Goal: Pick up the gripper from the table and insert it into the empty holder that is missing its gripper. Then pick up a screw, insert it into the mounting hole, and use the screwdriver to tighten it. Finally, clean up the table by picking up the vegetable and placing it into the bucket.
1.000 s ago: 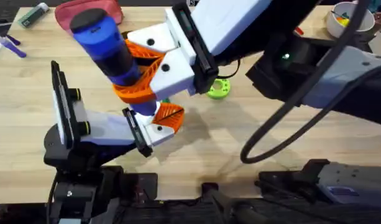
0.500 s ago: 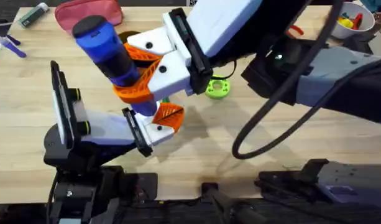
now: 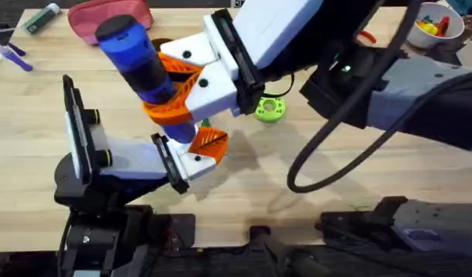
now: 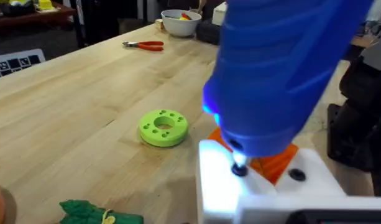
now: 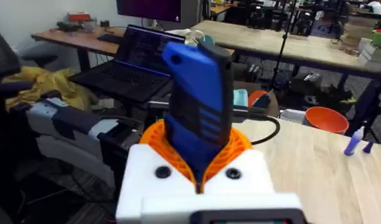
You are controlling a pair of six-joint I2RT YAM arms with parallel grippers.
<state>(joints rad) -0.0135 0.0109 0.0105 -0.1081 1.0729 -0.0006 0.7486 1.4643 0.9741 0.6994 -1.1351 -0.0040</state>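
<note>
My right gripper [image 3: 162,88] reaches across the table and is shut on the blue screwdriver [image 3: 139,65], which its orange pads clamp in the right wrist view [image 5: 196,112]. The tool leans down toward the left gripper [image 3: 205,150]. In the left wrist view the screwdriver's metal tip sits on a dark screw [image 4: 240,169] in the white holder [image 4: 265,193], with the orange gripper piece [image 4: 278,163] seated behind it. The green vegetable [image 4: 97,211] lies on the wood close by. An orange bucket [image 5: 327,118] stands beyond the table.
A lime-green ring disc [image 3: 270,109] lies just right of the holder. Red pliers [image 4: 143,45] and a white bowl [image 3: 436,23] are at the back right. A pink pouch [image 3: 97,14] and purple markers [image 3: 8,54] sit at the back left. A black cable [image 3: 328,146] loops over the table.
The right arm's rear part and its cable have swung a little to the left, uncovering the white bowl. The screwdriver has barely shifted and stays on the holder. The left arm is still.
</note>
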